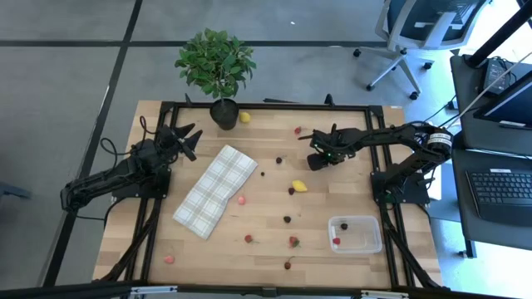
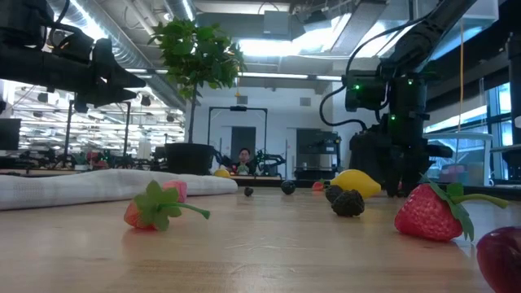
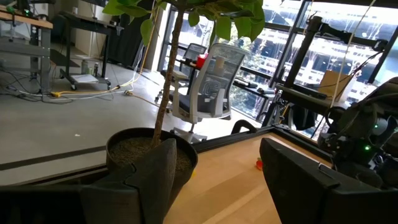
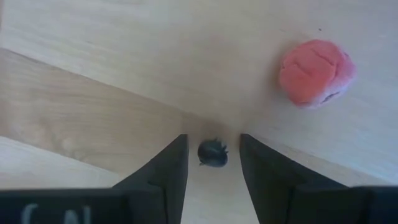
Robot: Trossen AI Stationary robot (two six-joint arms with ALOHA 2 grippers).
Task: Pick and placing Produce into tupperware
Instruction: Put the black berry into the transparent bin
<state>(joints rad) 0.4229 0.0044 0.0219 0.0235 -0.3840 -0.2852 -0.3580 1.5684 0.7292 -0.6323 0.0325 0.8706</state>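
My right gripper (image 1: 320, 159) points down at the table's far right part. In the right wrist view it (image 4: 213, 138) is open, with one finger on each side of a small dark berry (image 4: 212, 153) that lies on the wood; a narrow gap shows on both sides. A red piece (image 4: 316, 73) lies close by. Other produce is scattered over the table, such as a lemon (image 1: 299, 186) and a strawberry (image 1: 293, 242). The clear tupperware (image 1: 370, 243) stands at the near right with a red piece (image 1: 336, 242) and a dark piece (image 1: 344, 225) inside. My left gripper (image 1: 187, 141) waits open and level at the far left.
A plaid cloth (image 1: 214, 191) lies left of the middle. A potted plant (image 1: 218, 71) stands at the far edge, with a second lemon (image 1: 245, 118) beside its pot. Bare wood lies between the right gripper and the tupperware.
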